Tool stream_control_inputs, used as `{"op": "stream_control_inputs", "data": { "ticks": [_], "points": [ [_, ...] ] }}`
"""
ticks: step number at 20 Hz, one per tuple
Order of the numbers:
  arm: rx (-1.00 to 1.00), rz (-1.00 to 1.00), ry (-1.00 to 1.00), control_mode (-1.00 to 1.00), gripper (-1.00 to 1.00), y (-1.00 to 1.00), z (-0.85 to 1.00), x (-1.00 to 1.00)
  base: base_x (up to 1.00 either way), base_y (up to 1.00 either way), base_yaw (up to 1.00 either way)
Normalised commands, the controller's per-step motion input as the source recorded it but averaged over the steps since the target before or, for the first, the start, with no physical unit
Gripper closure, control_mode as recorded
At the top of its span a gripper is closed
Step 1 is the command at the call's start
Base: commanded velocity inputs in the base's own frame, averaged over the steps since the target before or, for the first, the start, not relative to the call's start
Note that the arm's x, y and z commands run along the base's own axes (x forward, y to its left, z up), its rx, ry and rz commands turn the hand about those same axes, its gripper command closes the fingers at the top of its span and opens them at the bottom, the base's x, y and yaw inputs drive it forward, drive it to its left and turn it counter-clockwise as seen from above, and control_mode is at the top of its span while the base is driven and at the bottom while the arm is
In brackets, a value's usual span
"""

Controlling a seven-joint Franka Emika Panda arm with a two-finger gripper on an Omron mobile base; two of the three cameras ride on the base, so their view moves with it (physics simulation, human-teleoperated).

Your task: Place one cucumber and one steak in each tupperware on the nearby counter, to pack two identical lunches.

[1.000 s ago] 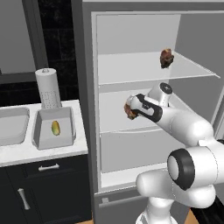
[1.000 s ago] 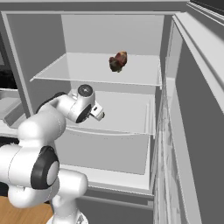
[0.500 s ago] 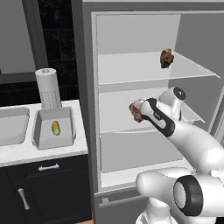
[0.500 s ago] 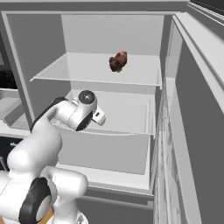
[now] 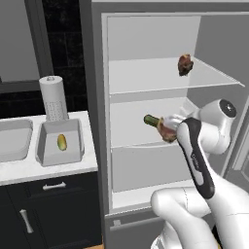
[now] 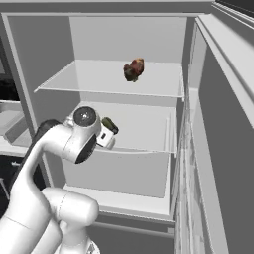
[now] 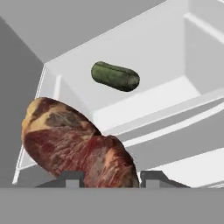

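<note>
My gripper (image 5: 168,127) is shut on a reddish-brown steak (image 5: 168,133) at the front of the fridge's middle shelf. In the hand view the steak (image 7: 74,144) sits between the fingertips of the gripper (image 7: 107,177). A dark green cucumber (image 5: 151,120) (image 7: 115,76) (image 6: 110,125) lies on that shelf just behind the gripper. A second steak (image 5: 185,64) (image 6: 134,69) rests on the upper shelf. On the counter to the left, a light grey tupperware (image 5: 46,154) holds a yellowish-green cucumber (image 5: 62,142). Another tupperware (image 5: 14,141) lies beside it at the left edge.
The fridge door (image 6: 218,149) stands open on the right. A paper towel roll (image 5: 52,97) stands behind the tupperware. Dark cabinet drawers (image 5: 48,194) lie below the counter. My arm's elbow (image 5: 221,114) fills the right side of the fridge opening.
The gripper has shifted right and a little lower along the middle shelf with the steak in it. The dark green cucumber now shows behind it. The elbow has swung.
</note>
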Motion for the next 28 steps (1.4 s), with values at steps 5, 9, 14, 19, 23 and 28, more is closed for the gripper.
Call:
{"op": "stream_control_inputs", "data": {
  "ticks": [5,9,14,19,23,28],
  "points": [
    [-0.19,0.18,0.25,-1.0,1.0,0.0,0.46,-0.74,0.0,0.0,0.0],
    [-0.18,0.07,0.11,-1.0,1.0,0.0,-0.14,-0.93,0.0,0.0,0.0],
    [-0.21,0.03,0.09,-1.0,1.0,0.0,-0.63,-0.82,0.0,0.0,0.0],
    [-0.01,0.05,0.07,-1.0,1.0,0.03,-0.2,-0.44,0.0,0.0,0.0],
    [0.0,0.0,0.0,-1.0,1.0,0.0,0.0,-0.31,0.0,0.0,0.0],
    [0.0,0.0,0.0,1.0,1.0,0.0,0.0,0.0,-0.51,0.42,0.01]
  ]
}}
